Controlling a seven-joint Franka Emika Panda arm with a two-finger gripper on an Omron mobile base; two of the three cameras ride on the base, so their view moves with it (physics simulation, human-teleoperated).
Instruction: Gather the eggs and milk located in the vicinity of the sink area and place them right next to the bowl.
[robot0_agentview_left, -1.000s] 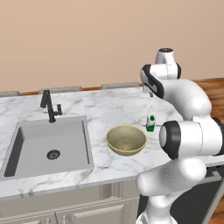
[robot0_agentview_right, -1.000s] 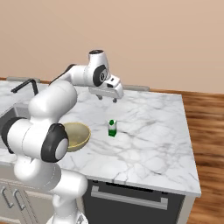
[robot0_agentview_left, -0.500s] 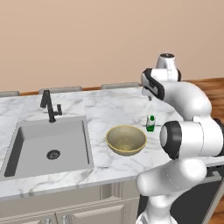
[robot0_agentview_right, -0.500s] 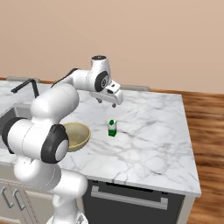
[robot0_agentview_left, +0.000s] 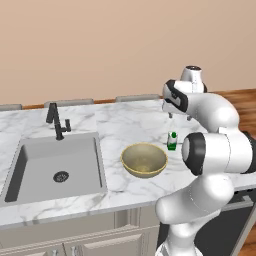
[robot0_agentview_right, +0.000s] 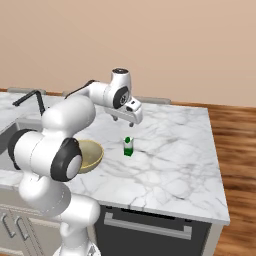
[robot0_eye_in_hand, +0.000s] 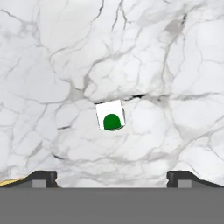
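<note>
My gripper hangs above the marble counter, pointing straight down. In the hand view my two dark finger tips sit far apart at the lower corners, so the jaws are spread wide with nothing between them and nothing touching them. From the right base view the gripper is up in the air, above the milk and clear of it.

Directly below me in the hand view the milk shows from the top as one small pale square with a round green cap in its middle, standing upright on the bare stone. From the left base view it is a short pale bottle with a green cap and a green band near its foot. I count one bottle.

Just beside the milk stands the bowl, one wide tan-yellow bowl with a smooth rim. The milk stands close to its rim on the side away from the sink, not touching it. A sliver of the yellow rim shows at the lower left of the hand view.

Farther along the counter lies the sink, one grey basin with a round drain, and behind it one black faucet.
</note>
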